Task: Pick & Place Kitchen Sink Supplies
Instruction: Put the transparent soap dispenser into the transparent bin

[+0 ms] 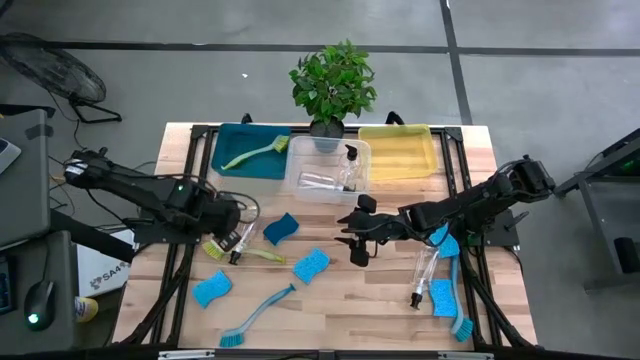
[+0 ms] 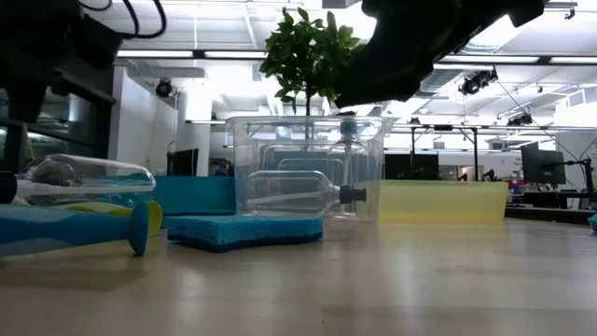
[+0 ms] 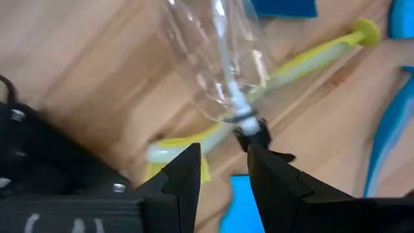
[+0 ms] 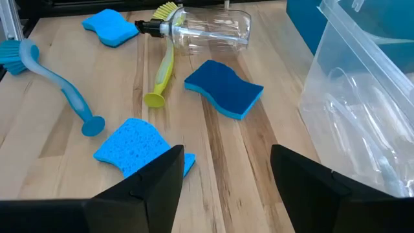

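A clear bottle point(image 1: 240, 238) with a black pump top point(image 3: 253, 134) lies on its side across the yellow-green dish brush point(image 1: 247, 252) at the table's left. My left gripper point(image 3: 223, 169) hangs open just above the pump end, pointing down, with nothing between its fingers. My right gripper point(image 1: 355, 240) stands open over mid-table, above a light blue sponge point(image 4: 132, 150). A darker blue sponge point(image 4: 225, 92) lies flat between the two grippers. A blue brush point(image 1: 258, 314) and another sponge point(image 1: 211, 289) lie near the front edge.
Along the far edge stand a teal bin point(image 1: 225, 160) holding a brush, a clear bin point(image 1: 300, 150) holding bottles, and a yellow bin point(image 1: 398, 152), with a potted plant point(image 1: 333, 82) behind. Under the right arm lie a bottle point(image 1: 425, 270), sponges and a blue brush point(image 1: 460, 305).
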